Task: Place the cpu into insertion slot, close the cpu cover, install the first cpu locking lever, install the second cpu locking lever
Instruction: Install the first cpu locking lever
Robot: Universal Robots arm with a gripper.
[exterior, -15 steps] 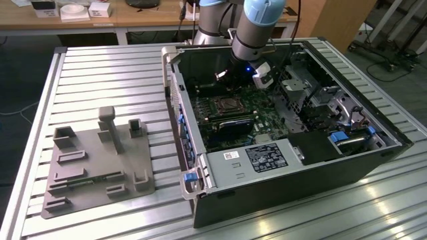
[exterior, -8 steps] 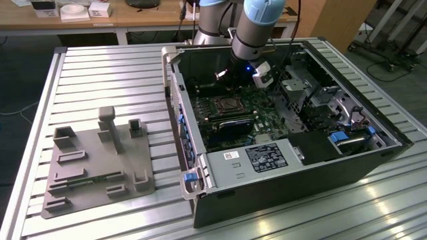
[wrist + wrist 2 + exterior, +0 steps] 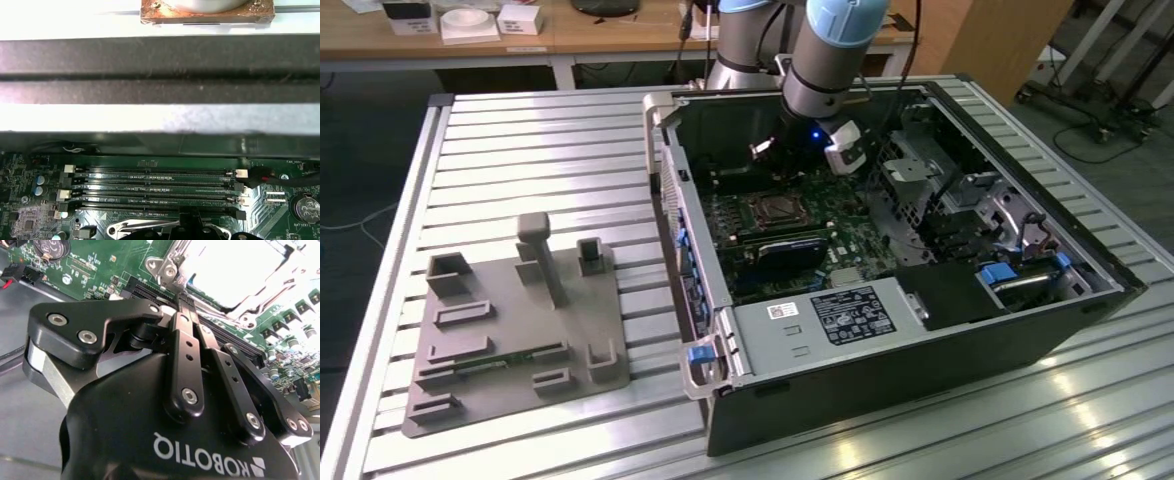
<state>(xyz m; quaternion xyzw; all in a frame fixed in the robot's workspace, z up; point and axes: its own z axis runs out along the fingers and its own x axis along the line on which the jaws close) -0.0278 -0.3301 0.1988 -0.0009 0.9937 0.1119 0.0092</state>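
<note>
An open computer case [image 3: 881, 330] lies on the slatted table, and my arm reaches into it from the far side. The insertion slot [image 3: 774, 210] is a square socket with a silvery rim on the green board. In the second wrist view the cpu cover [image 3: 235, 275] glares bright on the socket, and I cannot make out the cpu under the glare. My gripper [image 3: 184, 302] is shut, its black fingers [image 3: 186, 355] meeting at the socket's edge beside the memory slots [image 3: 155, 187]. A curved silvery lever [image 3: 145, 227] lies close to the fingertips. They do not pinch it.
A grey fixture plate [image 3: 520, 330] with upright posts sits on the table at the exterior view's left. Inside the case are a labelled power supply [image 3: 841, 315] and a drive cage [image 3: 934, 180]. The dark case wall [image 3: 160, 65] rises just beyond the memory slots.
</note>
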